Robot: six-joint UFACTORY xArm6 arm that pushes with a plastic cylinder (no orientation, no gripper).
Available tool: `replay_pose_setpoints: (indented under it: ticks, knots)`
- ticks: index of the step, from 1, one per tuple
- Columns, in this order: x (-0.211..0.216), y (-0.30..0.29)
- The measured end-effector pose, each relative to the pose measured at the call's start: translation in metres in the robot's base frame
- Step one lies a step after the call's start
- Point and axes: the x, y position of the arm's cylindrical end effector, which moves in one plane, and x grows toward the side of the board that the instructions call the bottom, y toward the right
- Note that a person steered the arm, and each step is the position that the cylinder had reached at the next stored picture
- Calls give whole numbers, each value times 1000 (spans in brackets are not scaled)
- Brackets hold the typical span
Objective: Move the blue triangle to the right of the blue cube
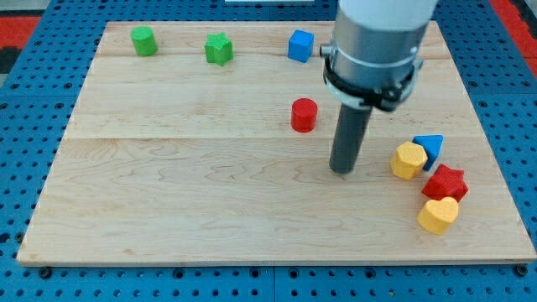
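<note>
The blue triangle point(430, 146) lies near the view's right edge, touching a yellow hexagon block point(409, 160) on its left. The blue cube point(300, 45) sits at the view's top, right of centre. My tip point(341, 170) rests on the board in the middle right. It is left of the yellow hexagon and the blue triangle, with a gap between, and well below the blue cube.
A red cylinder point(304, 115) stands left of the rod. A red star point(445, 182) and a yellow heart-like block point(439, 215) lie below the triangle. A green cylinder point(143, 40) and a green star point(219, 49) sit at the top left. The arm's grey body point(375, 42) hides the board's top right.
</note>
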Motion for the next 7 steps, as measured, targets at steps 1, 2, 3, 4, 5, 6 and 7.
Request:
replay_pose_setpoints:
  ticks: [1, 2, 3, 4, 5, 6, 7]
  knots:
    - [-38, 29]
    - [-70, 79]
    - [-43, 150]
    - [12, 161]
    - [22, 126]
    - [4, 76]
    - [-30, 40]
